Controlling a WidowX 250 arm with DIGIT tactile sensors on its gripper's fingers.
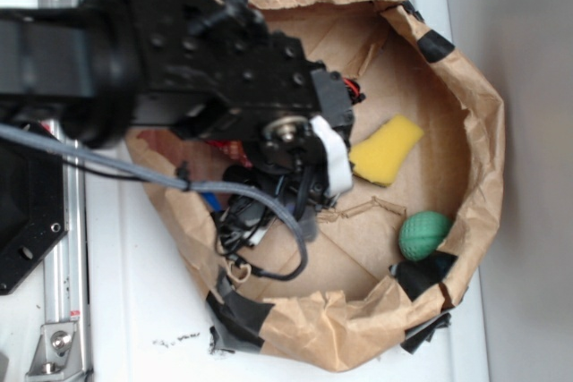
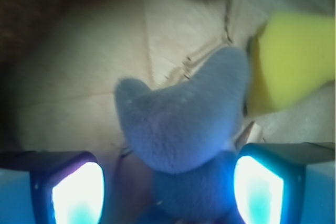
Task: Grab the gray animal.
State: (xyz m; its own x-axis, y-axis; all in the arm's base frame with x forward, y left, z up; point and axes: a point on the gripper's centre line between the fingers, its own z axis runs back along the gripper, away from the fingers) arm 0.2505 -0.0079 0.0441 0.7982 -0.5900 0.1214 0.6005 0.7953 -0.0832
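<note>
The pincer was spread wide with one finger on each side of the gray animal, whose forked tail stuck out ahead of it toward the yellow sponge, so I think it was lined up to squeeze the toy's body next.

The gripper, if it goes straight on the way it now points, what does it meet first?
Probably the gray animal: in the wrist view it lies directly ahead of the gripper, between the open jaws. Depth is unclear, so I cannot tell if they already touch.
</note>
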